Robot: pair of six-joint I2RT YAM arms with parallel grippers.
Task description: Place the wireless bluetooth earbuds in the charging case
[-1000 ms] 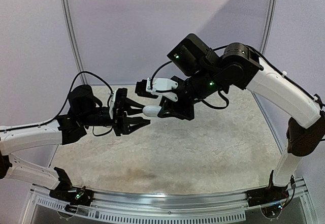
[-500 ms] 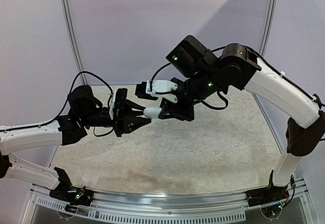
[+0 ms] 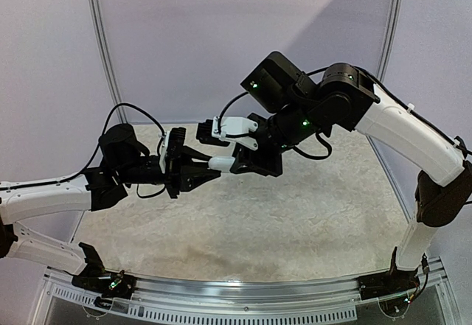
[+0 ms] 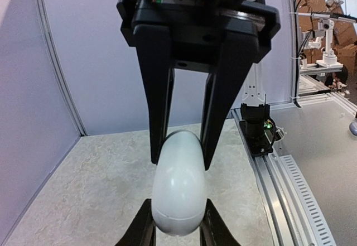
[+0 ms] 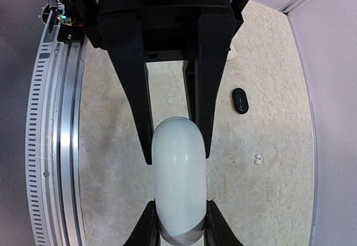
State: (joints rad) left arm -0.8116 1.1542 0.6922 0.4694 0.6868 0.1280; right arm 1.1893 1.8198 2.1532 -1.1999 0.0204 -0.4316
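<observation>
A white oval charging case is held in mid air between my two grippers, closed, with a seam near one end. My left gripper is shut on one end; in the left wrist view its fingers press the sides of the case. My right gripper is shut on the other end, and its fingers flank the case in the right wrist view. A pair of tiny white earbuds lies on the table below.
A small black oval case lies on the beige table near the earbuds. Metal rails run along the near edge. White walls close off the back and sides.
My left gripper's fingers were spread wide beside the case; they have closed onto its end. The right gripper has kept hold of the case with little movement.
</observation>
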